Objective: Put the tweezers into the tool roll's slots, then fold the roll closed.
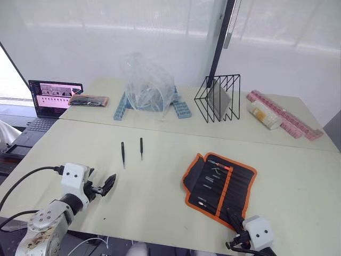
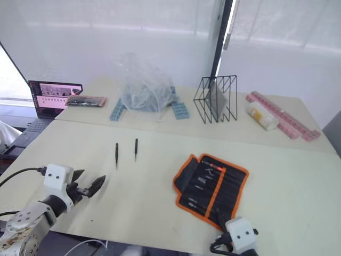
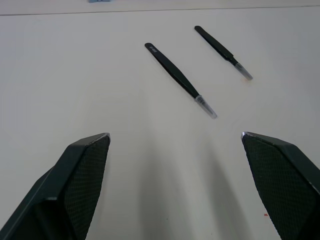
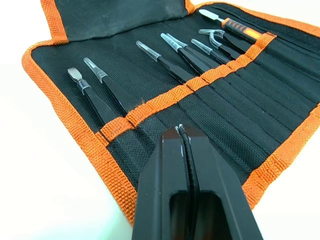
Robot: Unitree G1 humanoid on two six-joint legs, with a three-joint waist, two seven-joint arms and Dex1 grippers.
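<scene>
Two black tweezers (image 1: 123,154) (image 1: 141,148) lie loose on the table, side by side, left of the middle. In the left wrist view the nearer tweezers (image 3: 180,79) and the farther tweezers (image 3: 222,51) lie ahead of my fingers. My left gripper (image 1: 106,185) is open, just short of them and holding nothing. The tool roll (image 1: 219,183) lies unrolled at the right, black with orange trim. Several tools (image 4: 165,65) sit in its slots (image 4: 200,120). My right gripper (image 4: 181,137) is shut and empty, over the roll's near edge.
At the back stand a laptop (image 1: 52,97), a plastic bag on blue blocks (image 1: 149,88), a black wire rack (image 1: 218,97), a pink strip (image 1: 285,114) and a white roll (image 1: 264,114). A small orange-edged pouch (image 1: 88,100) lies by the laptop.
</scene>
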